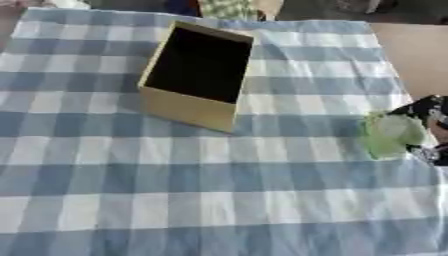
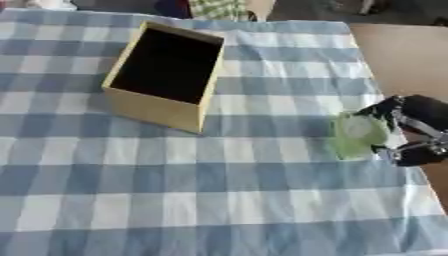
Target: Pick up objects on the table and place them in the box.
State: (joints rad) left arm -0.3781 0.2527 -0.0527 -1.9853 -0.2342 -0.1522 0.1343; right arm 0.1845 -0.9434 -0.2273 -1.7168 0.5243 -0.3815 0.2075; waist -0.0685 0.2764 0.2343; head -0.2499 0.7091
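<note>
Worktop: a worktop [image 2: 402,55] is shown covered by a blue-and-white checked cloth [image 2: 175,200]; bare tan surface is exposed beyond the cloth's right edge.
Background: dark floor and indistinct coloured items are seen past the far edge of the cloth; they cannot be identified.
Box: an open yellow box [image 2: 153,111] with a dark interior is placed on the cloth, in its far half and left of centre. It is set slightly askew to the check pattern. The interior appears dark throughout; contents cannot be made out.
Green object: a pale green, translucent-looking object [image 2: 357,134] is located to the right of the box and somewhat nearer the camera, well apart from the box. Its exact shape cannot be determined. It is positioned at the right edge of the cloth.
Right hand: the right hand [image 2: 420,131] is seen entering from the right, beyond the green object as measured from the box. Its black fingers are curled about the green object, with one part above it and one below, in contact with it. Silver joints are visible on the hand.
Object height: whether the green object is resting on the cloth or raised off it cannot be told.
Left hand: not shown in either view.
</note>
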